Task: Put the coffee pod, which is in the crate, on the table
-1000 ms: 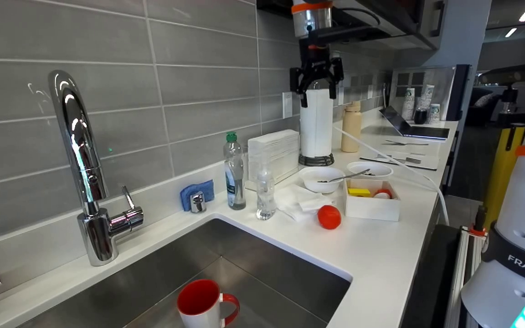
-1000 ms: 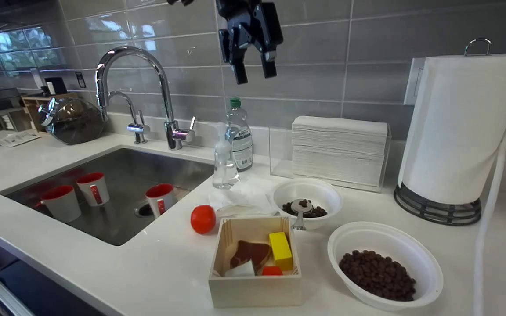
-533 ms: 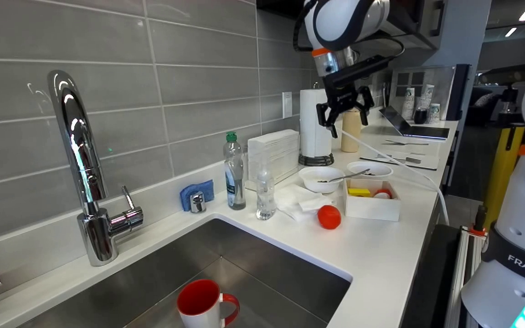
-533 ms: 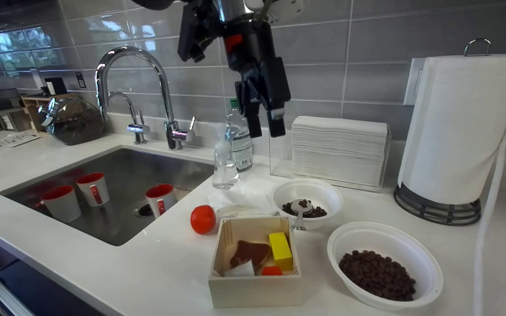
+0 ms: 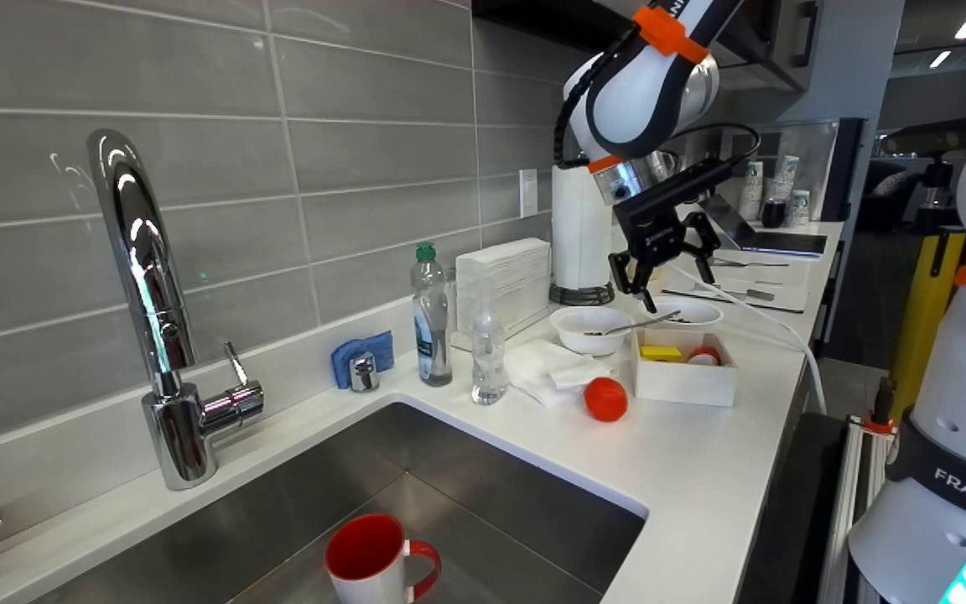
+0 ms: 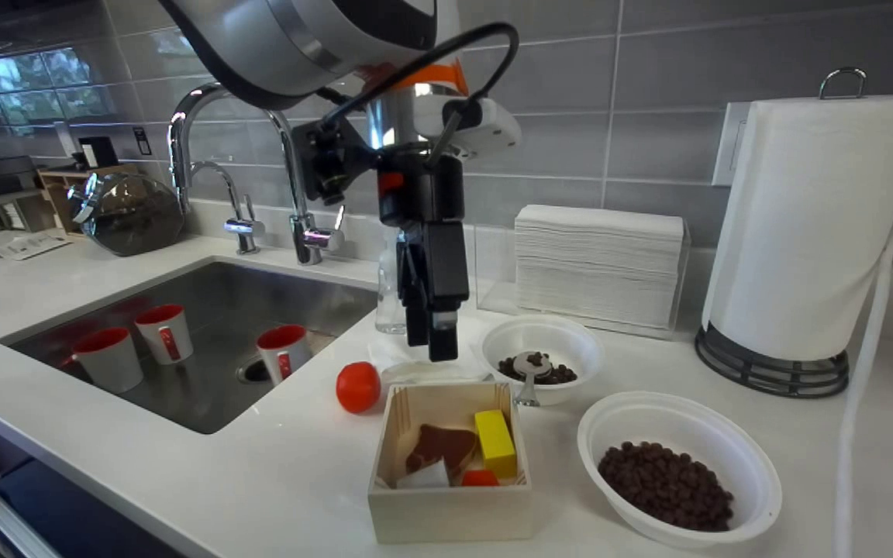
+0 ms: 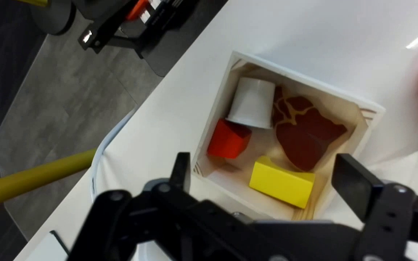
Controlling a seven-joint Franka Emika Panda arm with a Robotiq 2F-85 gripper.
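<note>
Pod (image 7: 253, 102) whole only in wrist view

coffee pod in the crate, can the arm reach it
Probably yes: the hand is open and nothing covers the coffee pod from above, though the red block and crate wall crowd it.

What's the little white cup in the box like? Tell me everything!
It looks like the coffee pod: smooth, plain white, maybe plastic, narrower at one end and widening to a thin lip. It seems to lie on its side in a corner of the crate, beside the brown steak-shaped piece, its lip close by the red block; I can't tell if it touches them. Nothing grips it, and its inside doesn't show.
</note>
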